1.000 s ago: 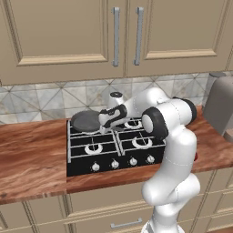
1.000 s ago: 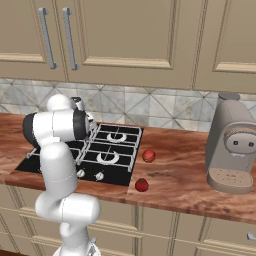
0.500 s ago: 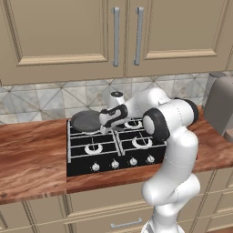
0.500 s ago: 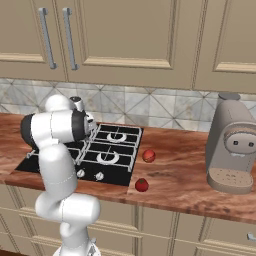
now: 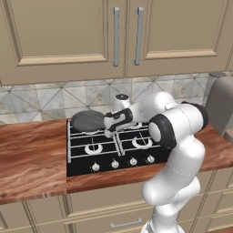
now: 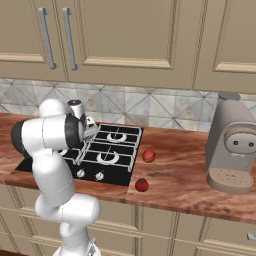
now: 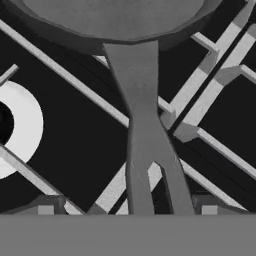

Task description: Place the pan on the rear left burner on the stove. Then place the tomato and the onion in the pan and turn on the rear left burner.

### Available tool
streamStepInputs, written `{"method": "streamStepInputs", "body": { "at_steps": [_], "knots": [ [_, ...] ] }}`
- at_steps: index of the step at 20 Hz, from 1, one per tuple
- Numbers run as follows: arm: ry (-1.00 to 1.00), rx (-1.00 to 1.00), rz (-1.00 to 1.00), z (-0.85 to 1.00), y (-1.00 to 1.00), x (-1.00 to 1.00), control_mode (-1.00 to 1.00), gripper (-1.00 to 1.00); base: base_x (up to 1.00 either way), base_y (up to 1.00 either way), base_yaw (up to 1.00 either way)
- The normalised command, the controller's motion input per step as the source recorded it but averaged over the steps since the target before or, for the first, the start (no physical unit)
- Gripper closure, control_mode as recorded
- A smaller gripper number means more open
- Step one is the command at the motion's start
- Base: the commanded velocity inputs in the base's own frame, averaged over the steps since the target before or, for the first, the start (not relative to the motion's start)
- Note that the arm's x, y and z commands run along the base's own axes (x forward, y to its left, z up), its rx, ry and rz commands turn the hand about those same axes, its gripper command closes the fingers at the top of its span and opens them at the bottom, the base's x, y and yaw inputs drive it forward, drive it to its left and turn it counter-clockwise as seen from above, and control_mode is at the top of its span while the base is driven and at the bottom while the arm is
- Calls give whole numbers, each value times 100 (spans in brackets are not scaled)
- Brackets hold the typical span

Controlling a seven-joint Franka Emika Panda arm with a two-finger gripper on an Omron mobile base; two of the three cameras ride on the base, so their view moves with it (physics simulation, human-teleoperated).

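Note:
The dark grey pan (image 5: 88, 120) sits on the rear left burner of the black stove (image 5: 91, 155), covering that burner. My gripper (image 5: 109, 131) hangs just right of the pan, over its handle, and is open. In the hand view the pan's handle (image 7: 140, 125) runs down between my wide-apart fingertips (image 7: 45, 206), with the pan's rim (image 7: 115, 37) at the top. On the counter right of the stove (image 6: 117, 172) lie the reddish-brown onion (image 6: 148, 156) and, nearer the front edge, the red tomato (image 6: 141, 185).
Several small silver knobs (image 5: 113, 164) line the stove's front. A tall grey coffee machine (image 6: 235, 145) stands on the counter at the far right. Wall cabinets hang above. Wooden counter (image 5: 32, 154) stretches left of the stove.
The jaws have opened wide off the pan's handle. The pan rests where it was on the rear left burner, and the arm has drawn back a little.

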Motion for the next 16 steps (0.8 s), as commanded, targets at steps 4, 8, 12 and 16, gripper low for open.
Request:
{"method": "streamStepInputs", "body": {
  "at_steps": [4,8,12,16],
  "knots": [
    [0,0,-12,3,-37,-39,-100,-100,0,0,0],
    [0,0,-17,6,-44,-41,-100,-100,0,0,0],
    [0,0,-20,4,-52,-39,-100,-100,0,0,0],
    [0,0,-20,1,-52,-31,-100,-100,0,0,0]
  ]
}}
